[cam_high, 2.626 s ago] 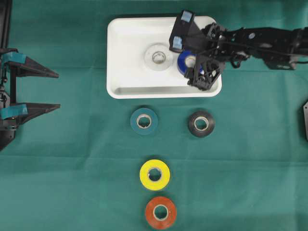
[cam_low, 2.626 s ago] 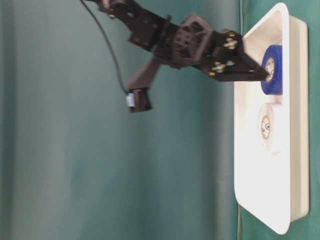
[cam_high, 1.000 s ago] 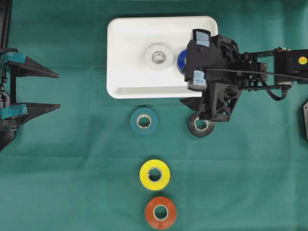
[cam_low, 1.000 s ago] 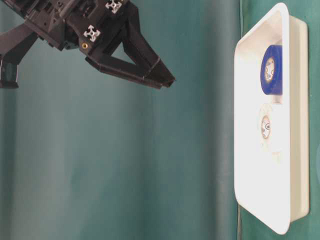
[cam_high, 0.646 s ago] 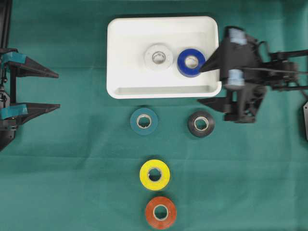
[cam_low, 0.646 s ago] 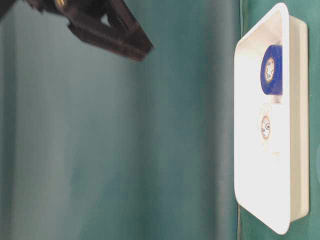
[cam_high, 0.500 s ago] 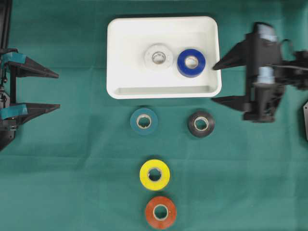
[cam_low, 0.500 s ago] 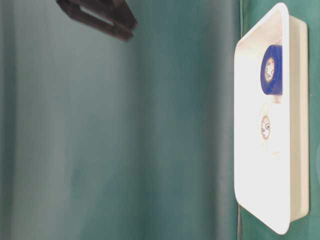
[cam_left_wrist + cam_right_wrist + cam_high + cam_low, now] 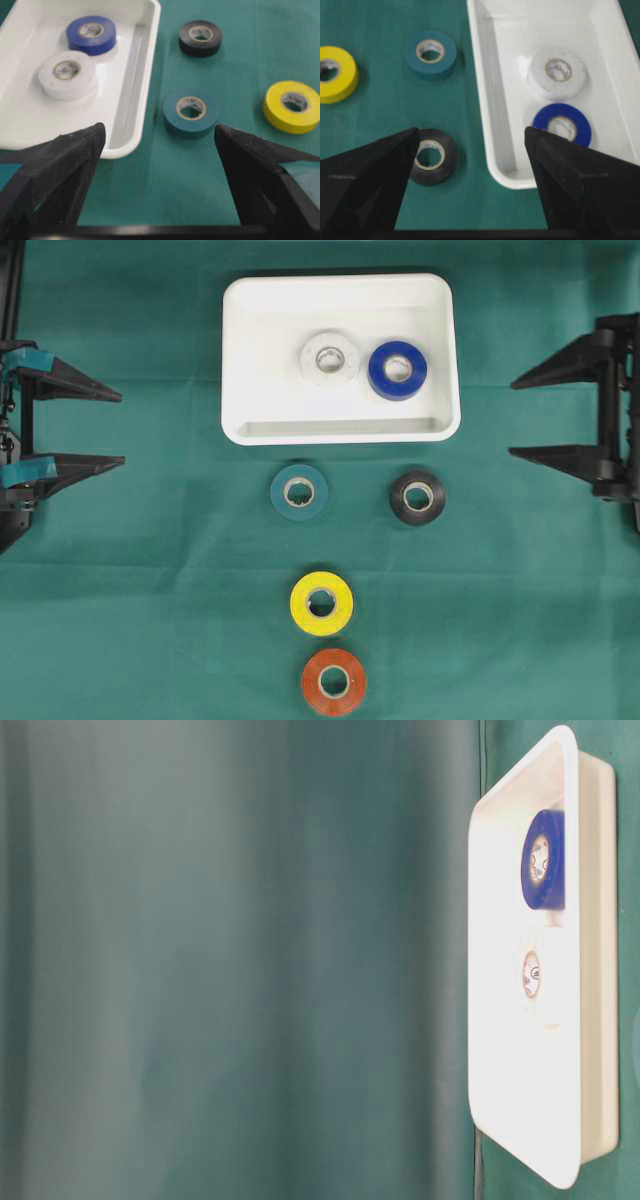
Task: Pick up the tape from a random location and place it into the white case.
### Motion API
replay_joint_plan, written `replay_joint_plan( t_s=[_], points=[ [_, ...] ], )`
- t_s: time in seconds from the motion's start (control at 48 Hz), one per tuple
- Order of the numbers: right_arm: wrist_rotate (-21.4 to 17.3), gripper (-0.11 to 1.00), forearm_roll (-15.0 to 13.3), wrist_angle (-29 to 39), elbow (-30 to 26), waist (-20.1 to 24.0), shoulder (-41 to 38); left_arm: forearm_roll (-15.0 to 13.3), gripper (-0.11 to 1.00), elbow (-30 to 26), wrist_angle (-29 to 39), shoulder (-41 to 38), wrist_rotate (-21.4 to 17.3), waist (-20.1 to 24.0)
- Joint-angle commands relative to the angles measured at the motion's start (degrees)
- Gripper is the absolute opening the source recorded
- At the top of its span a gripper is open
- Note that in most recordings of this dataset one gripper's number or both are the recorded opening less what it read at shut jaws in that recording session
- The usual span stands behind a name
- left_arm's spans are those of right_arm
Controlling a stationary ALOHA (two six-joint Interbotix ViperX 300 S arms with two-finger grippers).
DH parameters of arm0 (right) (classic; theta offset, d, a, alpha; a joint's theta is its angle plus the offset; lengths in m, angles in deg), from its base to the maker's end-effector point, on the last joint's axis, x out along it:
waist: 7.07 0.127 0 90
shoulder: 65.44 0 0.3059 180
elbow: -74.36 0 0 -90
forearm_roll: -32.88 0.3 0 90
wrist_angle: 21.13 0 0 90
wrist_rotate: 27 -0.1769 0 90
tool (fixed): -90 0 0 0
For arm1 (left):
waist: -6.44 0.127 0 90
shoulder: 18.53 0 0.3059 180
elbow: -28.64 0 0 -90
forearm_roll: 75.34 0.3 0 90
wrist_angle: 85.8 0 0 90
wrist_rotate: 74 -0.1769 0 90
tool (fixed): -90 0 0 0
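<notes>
**Right arm back at the edge, blue roll left in the case**

Since a second ago the right gripper point(image 9: 530, 415) has pulled away from over the white case point(image 9: 250, 360) to the right edge of the overhead view, its jaws spread wide with nothing between them. Opposite, the left gripper point(image 9: 115, 427) sits at the left edge, likewise spread and empty.

Nearest the bottom of the overhead view lies the orange tape point(image 9: 334, 681), with the yellow tape point(image 9: 321, 603) just above it. Further up, the teal tape point(image 9: 299, 491) and the black tape point(image 9: 418, 497) lie apart in a row on the green cloth point(image 9: 150, 590), just below the case's lower rim.

Inside the case, the white tape point(image 9: 329, 357) and the blue tape point(image 9: 397, 370) lie flat, side by side, blue nearer the right wall
</notes>
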Motion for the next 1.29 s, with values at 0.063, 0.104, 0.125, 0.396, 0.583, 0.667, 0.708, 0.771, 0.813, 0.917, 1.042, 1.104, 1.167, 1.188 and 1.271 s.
replay_joint_plan(
  t_s=[0.063,0.104,0.125,0.396,0.583,0.667,0.708,0.771,0.813,0.917,1.042,1.104,1.167,1.188,1.271],
  points=[
    [-0.18,0.83,-0.09,-4.39,4.75,0.09,4.22,-0.18,0.93,-0.62,-0.26,-0.35,0.0,0.09],
    [-0.18,0.83,0.0,-5.36,6.24,0.18,5.27,-0.09,0.93,-0.7,-0.26,-0.44,0.0,0.18],
    [-0.18,0.83,0.0,-5.8,7.03,0.09,5.8,-0.09,0.93,-0.7,-0.18,-0.44,0.0,0.09],
    [-0.53,0.83,0.18,-10.2,13.36,-0.7,9.93,-0.18,0.93,-0.62,-0.18,-0.35,0.0,0.09],
    [-0.79,0.83,0.18,-10.28,13.45,-0.79,9.93,-0.18,0.93,-0.7,0.0,-0.44,0.09,0.09],
    [-0.79,0.83,0.18,-10.28,13.45,-0.79,10.11,-0.18,0.93,-0.62,0.18,-0.44,0.09,0.18],
    [-0.79,0.83,0.18,-10.28,13.45,-0.79,10.11,-0.18,0.93,-0.7,0.18,-0.44,0.09,0.09],
    [-0.79,0.83,0.18,-10.28,13.36,-0.79,10.11,-0.18,0.93,-0.7,0.18,-0.44,0.09,-0.35],
    [-0.79,0.83,0.18,-10.28,13.36,-0.79,10.11,-0.18,0.93,-0.7,0.18,-0.44,0.09,-0.97],
    [-0.79,0.83,0.18,-10.28,13.27,-0.79,10.11,-0.18,0.93,-0.7,0.18,-0.44,0.26,-3.08],
    [-0.79,0.83,0.18,-10.28,13.18,-0.79,10.11,-0.35,0.93,-0.79,0.18,-0.44,1.32,-6.86],
    [-0.79,0.83,0.18,-10.28,13.18,-0.79,10.11,-0.35,0.93,-0.79,0.18,-0.44,1.93,-8.61],
    [-0.79,0.83,0.18,-10.28,13.1,-0.79,10.11,-0.35,0.93,-0.79,0.18,-0.44,2.11,-9.84],
    [-0.79,0.83,0.18,-10.28,13.1,-0.79,10.11,-0.35,0.93,-0.79,0.18,-0.44,2.2,-10.11],
    [-0.79,0.83,0.18,-10.28,12.92,-0.79,10.11,-0.26,0.93,-0.79,0.18,-0.44,2.2,-10.28]
  ],
)
